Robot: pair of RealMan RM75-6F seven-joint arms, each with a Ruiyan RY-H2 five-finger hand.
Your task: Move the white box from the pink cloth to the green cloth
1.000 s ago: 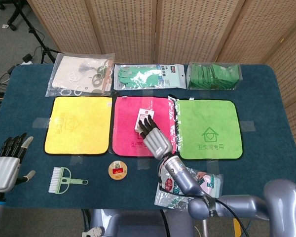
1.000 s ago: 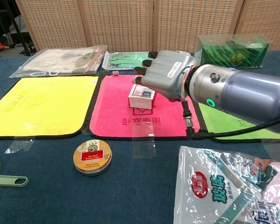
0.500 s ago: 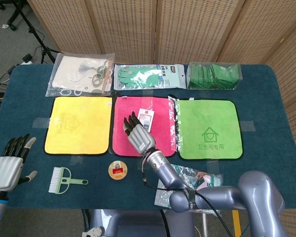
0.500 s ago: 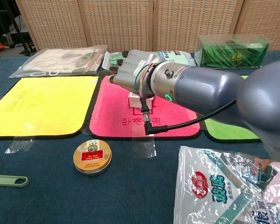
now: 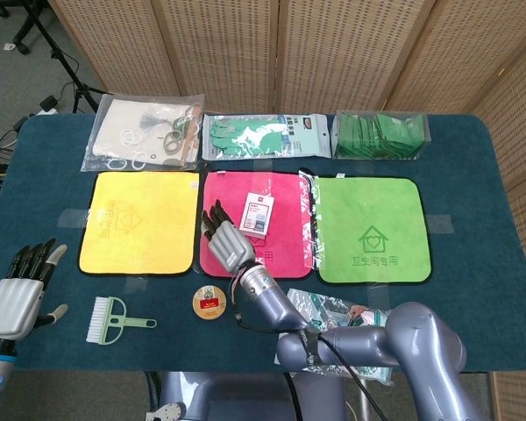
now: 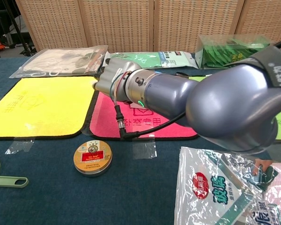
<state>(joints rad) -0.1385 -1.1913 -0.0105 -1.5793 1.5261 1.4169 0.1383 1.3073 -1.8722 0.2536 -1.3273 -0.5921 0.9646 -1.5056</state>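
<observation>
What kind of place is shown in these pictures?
Probably a lab or studio set up for robot trials: folding wicker screens stand behind the blue table, three cloths are taped to it in a row, and a stand stands beside.

A staged test room — a lab or studio: woven folding screens (image 5: 280, 53) wall off a blue-covered desk (image 5: 473, 289), coloured cloths are taped flat in a row, and tripod legs (image 5: 66, 66) and cables stand on grey floor — no home furnishings.
</observation>
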